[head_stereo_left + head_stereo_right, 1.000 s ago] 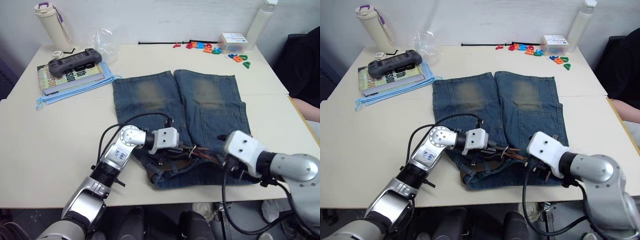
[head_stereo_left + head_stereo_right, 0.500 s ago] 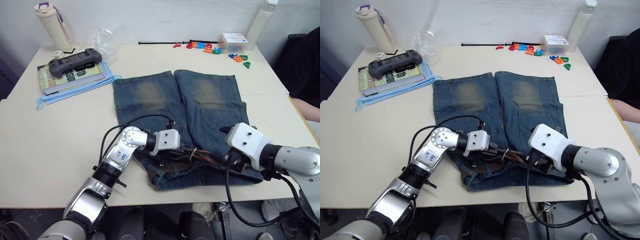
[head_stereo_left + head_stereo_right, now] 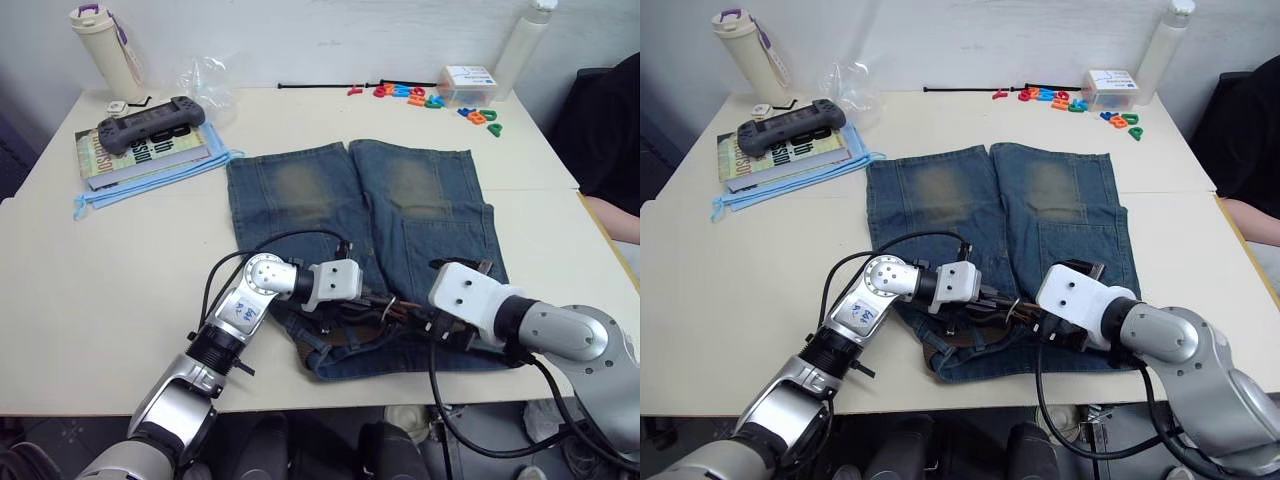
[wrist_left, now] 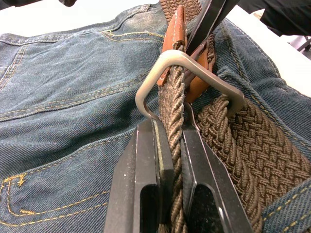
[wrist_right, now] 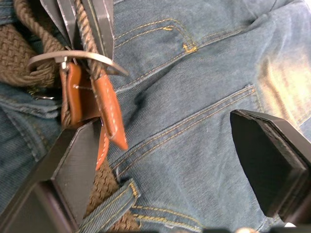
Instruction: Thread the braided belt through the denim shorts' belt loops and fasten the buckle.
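While spread flat on the cream table [image 3: 80,290] with legs pointing away, lie the denim shorts [image 3: 350,200], waistband at the near edge. At far left: a white bottle with purple cap [image 3: 100,45], a grey handheld game console [image 3: 155,120] atop a stack of books [image 3: 120,160] and a pale blue cloth [image 3: 150,180], crumpled clear plastic [image 3: 205,80] just beyond. Reaching in from the left along the waistband, the left gripper [image 4: 170,145], fingers clenched on the braided belt [image 4: 171,116], strap pinched edge-on between the two black pads just below the buckle [image 4: 187,73]. Passing through that silver frame, the brown weave, with the tan leather tip [image 5: 104,109] and stitched leather pieces lying against the frame; a second, broader run of the weave lying beside it on the denim. Bunched at the middle of the waistband, between the two grippers, belt and buckle alike. Next to the right, hovering over the rear pocket area, the right gripper [image 5: 165,160], fingers released and spread wide, one finger [image 5: 73,165] near the leather tip, the other [image 5: 269,160] well apart over bare denim. Along the far edge toward the right: a thin black cable [image 3: 320,86], coloured magnetic letters [image 3: 430,100], a small clear box [image 3: 465,82], a tall white bottle [image 3: 520,45]. At far right, a person's dark sleeve [image 3: 605,130].
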